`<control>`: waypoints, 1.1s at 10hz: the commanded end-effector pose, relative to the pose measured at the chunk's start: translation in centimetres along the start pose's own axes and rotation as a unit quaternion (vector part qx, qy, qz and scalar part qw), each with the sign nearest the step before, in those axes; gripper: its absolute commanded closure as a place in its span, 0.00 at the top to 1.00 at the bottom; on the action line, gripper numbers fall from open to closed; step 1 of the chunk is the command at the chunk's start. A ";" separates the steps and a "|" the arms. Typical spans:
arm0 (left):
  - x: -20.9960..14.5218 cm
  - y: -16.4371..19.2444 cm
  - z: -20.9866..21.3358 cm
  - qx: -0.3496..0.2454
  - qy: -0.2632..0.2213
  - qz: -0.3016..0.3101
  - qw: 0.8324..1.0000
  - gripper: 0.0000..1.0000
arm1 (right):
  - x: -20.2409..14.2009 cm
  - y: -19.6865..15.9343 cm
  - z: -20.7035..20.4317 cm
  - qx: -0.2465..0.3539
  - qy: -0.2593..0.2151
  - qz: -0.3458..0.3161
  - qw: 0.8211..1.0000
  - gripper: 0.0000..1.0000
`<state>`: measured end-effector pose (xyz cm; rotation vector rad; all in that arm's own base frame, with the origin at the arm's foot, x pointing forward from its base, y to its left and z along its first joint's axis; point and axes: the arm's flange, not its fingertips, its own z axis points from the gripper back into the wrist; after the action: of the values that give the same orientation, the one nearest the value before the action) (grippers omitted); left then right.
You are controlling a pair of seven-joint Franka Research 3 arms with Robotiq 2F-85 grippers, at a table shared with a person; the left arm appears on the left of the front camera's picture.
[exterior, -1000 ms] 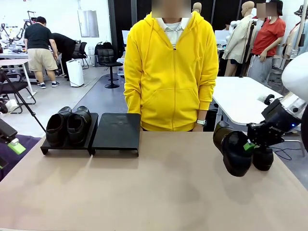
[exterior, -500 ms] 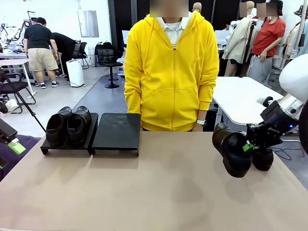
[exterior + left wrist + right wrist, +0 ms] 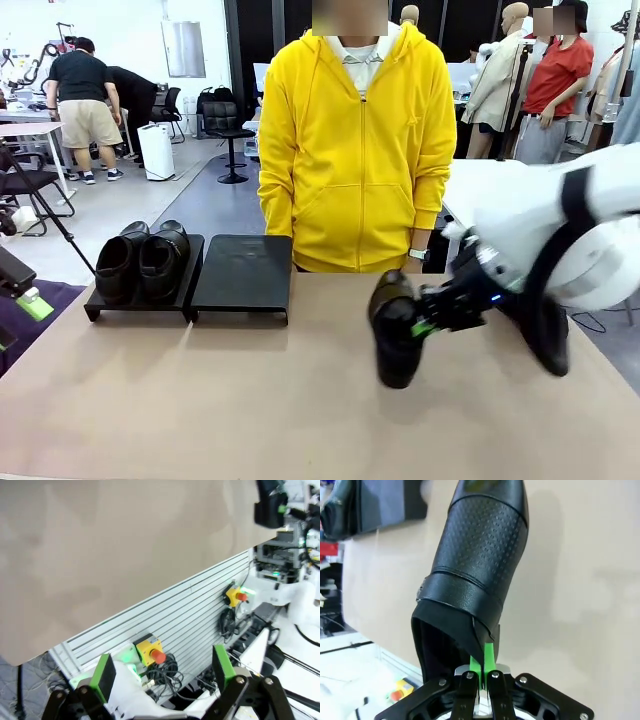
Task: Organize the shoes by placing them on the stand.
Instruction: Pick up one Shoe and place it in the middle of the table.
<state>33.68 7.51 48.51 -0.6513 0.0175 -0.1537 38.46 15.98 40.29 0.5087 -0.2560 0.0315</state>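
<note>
Beige worktop in a busy lab, with a person in a yellow hoodie standing at its far side. The right end effector, clamped on the heel rim of a black loafer, is now carrying it over the middle of the worktop. A second ago it was hanging near the right edge. The toe is pointing down and appears lifted off the surface. The black stand is sitting at far left, its left tray holding a pair of loafers, its right tray lying bare. The left end effector is hanging open off the left edge. The carried loafer is probably heading for the bare worktop, with release yet to come.
</note>
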 end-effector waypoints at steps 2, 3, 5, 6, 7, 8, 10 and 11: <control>0.0 -0.1 0.1 -0.002 0.001 0.006 1.000 1.00 | -1.8 5.6 -5.9 0.011 -0.009 0.005 1.000 0.00; 0.0 -0.1 0.1 -0.002 0.001 0.006 1.000 1.00 | -2.6 6.7 -7.4 0.000 -0.006 -0.001 1.000 0.00; 0.0 -0.1 0.1 -0.002 0.001 0.006 1.000 1.00 | -3.6 7.4 -9.2 -0.004 0.013 -0.028 1.000 0.00; 0.0 -0.1 0.1 -0.002 0.001 0.006 1.000 1.00 | -3.9 7.4 -9.7 -0.009 0.017 -0.031 0.999 0.00; 0.0 -0.1 0.1 -0.002 0.001 0.006 1.000 1.00 | -4.1 7.4 -9.8 -0.011 0.028 -0.029 0.999 0.00; 0.0 -0.1 0.1 -0.002 0.001 0.006 1.000 1.00 | -4.2 7.4 -10.0 -0.014 0.037 -0.023 0.999 0.00; 0.0 -0.1 0.1 -0.002 0.001 0.006 1.000 1.00 | -4.3 7.4 -10.0 -0.003 0.067 -0.003 0.998 0.38; 0.0 -0.1 0.1 -0.002 0.001 0.006 1.000 1.00 | -4.4 7.4 -10.0 -0.001 0.070 0.000 0.998 0.97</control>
<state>33.67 7.51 48.51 -0.6514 0.0176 -0.1536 35.59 27.35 33.77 0.4817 -0.1259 0.0373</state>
